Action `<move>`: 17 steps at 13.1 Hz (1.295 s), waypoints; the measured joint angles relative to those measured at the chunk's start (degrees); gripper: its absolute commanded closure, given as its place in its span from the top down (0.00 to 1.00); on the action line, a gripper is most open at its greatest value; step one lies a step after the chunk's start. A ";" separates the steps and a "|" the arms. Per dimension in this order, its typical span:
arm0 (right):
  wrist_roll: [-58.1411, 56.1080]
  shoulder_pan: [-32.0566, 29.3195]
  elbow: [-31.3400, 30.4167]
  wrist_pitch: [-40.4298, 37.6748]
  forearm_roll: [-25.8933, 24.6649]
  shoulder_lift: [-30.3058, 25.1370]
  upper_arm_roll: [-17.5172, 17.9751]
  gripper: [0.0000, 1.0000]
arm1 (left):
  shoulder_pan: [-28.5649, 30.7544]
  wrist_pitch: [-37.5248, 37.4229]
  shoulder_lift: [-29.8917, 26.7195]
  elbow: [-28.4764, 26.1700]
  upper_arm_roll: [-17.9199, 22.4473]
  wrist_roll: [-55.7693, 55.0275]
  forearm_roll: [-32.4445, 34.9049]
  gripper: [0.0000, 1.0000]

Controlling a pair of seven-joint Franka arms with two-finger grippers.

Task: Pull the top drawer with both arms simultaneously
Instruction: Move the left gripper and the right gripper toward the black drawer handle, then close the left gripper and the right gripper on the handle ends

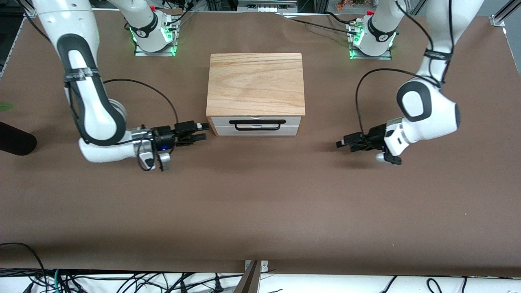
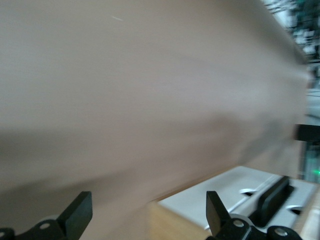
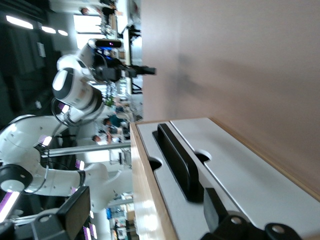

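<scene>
The top drawer (image 1: 255, 119) is shut, its white front flush under the box's wood-grain top (image 1: 255, 83). Its long black loop handle (image 1: 256, 125) is free. My right gripper (image 1: 203, 132) is open and empty, well above the table, just off the box's front corner at the right arm's end. In the right wrist view my right gripper (image 3: 145, 212) faces the drawer front (image 3: 148, 142) and handle (image 3: 180, 160). My left gripper (image 1: 340, 143) is open and empty, raised over the table, well off the box at the left arm's end. The left wrist view shows my left gripper (image 2: 147, 212) and the handle (image 2: 272, 197).
The lower white panel (image 1: 255, 132) sits under the top drawer. Two green-lit arm bases (image 1: 152, 34) (image 1: 372, 38) stand farther from the front camera than the box. A black object (image 1: 16, 140) lies at the table's edge at the right arm's end. Cables (image 1: 122, 280) run below the table's near edge.
</scene>
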 measured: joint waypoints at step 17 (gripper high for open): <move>-16.60 7.62 -9.33 1.97 22.60 3.80 -0.13 0.62 | -5.01 -16.20 9.26 0.16 -6.35 28.69 -39.68 0.68</move>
